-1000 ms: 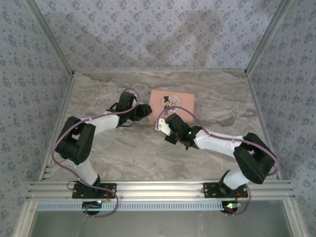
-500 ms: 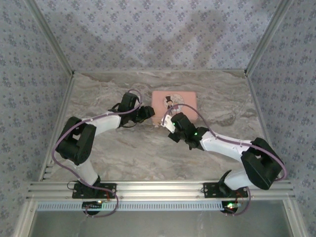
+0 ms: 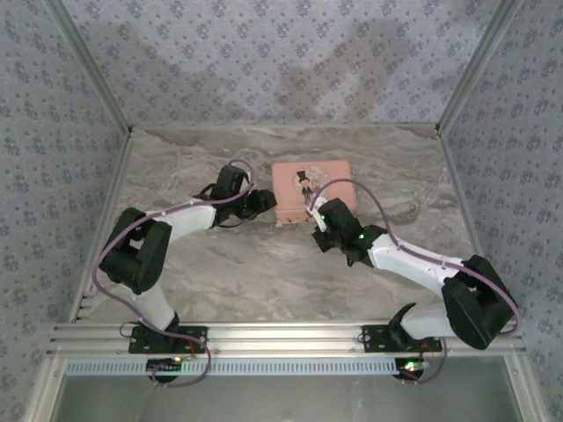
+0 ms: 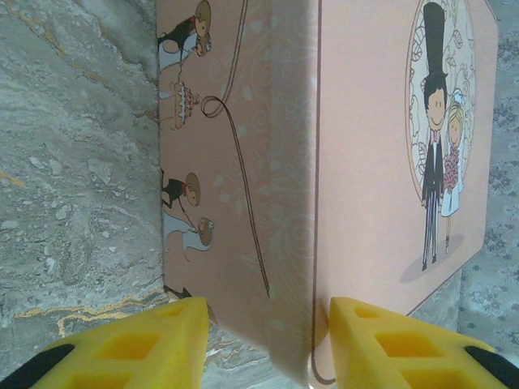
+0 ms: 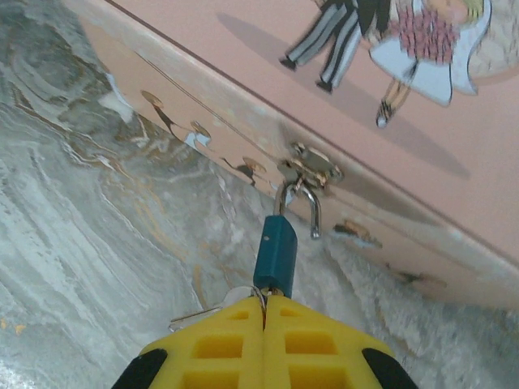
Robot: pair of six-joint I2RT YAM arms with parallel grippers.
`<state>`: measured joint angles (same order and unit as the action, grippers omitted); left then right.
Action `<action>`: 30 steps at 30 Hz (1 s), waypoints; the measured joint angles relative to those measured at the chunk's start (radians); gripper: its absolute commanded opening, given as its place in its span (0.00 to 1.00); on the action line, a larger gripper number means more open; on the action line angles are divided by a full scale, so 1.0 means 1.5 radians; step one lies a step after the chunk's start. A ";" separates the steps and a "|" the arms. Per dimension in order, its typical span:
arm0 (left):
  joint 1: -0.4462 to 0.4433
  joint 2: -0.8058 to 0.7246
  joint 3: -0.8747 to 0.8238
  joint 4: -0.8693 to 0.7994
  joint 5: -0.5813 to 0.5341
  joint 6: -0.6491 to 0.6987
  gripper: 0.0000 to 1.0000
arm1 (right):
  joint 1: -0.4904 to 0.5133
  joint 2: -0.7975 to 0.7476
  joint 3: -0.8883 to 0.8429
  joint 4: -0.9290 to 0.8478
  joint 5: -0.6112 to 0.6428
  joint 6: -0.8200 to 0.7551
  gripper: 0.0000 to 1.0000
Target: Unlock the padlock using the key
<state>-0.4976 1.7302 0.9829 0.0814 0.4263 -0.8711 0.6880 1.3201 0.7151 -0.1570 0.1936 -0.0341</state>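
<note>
A pink box [image 5: 243, 89] carries a metal hasp [image 5: 312, 168] on its front wall. A teal padlock [image 5: 276, 251] hangs from that hasp by its silver shackle [image 5: 304, 203]; one shackle leg ends free beside the body. My right gripper [image 5: 265, 304] is shut on the key at the padlock's base, and the key itself is hidden between the fingers. A second key [image 5: 203, 312] on the ring sticks out to the left. My left gripper [image 4: 268, 324] clamps the box [image 4: 381, 162] at its corner, one finger on the side wall and one on the lid.
The box [image 3: 312, 180] sits at the middle back of the marble table [image 3: 220, 264], with the left gripper [image 3: 264, 200] at its left end and the right gripper [image 3: 315, 214] at its front. Patterned walls close in the back and both sides.
My right arm has swung right, carrying its gripper along the box's front. The box has shifted slightly right with the left gripper.
</note>
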 measured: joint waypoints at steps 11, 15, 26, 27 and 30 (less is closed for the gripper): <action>0.000 0.000 0.007 -0.002 0.000 0.000 0.43 | -0.048 0.060 0.004 -0.008 -0.030 0.071 0.00; -0.001 0.000 0.010 -0.005 0.000 0.000 0.43 | -0.048 0.063 0.004 0.005 -0.055 0.073 0.00; -0.001 -0.009 0.002 -0.005 -0.005 0.002 0.43 | 0.046 0.113 0.023 0.051 -0.097 0.076 0.00; -0.001 -0.019 -0.010 -0.005 -0.008 0.002 0.43 | 0.056 0.124 0.031 0.054 -0.102 0.078 0.00; -0.001 -0.062 -0.048 -0.012 -0.024 0.002 0.44 | 0.077 0.151 0.051 0.059 -0.105 0.078 0.00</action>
<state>-0.4995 1.6375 0.9112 0.0631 0.3904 -0.8680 0.8032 1.5463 0.7910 -0.0685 0.0357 0.0826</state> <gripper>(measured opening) 0.432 0.064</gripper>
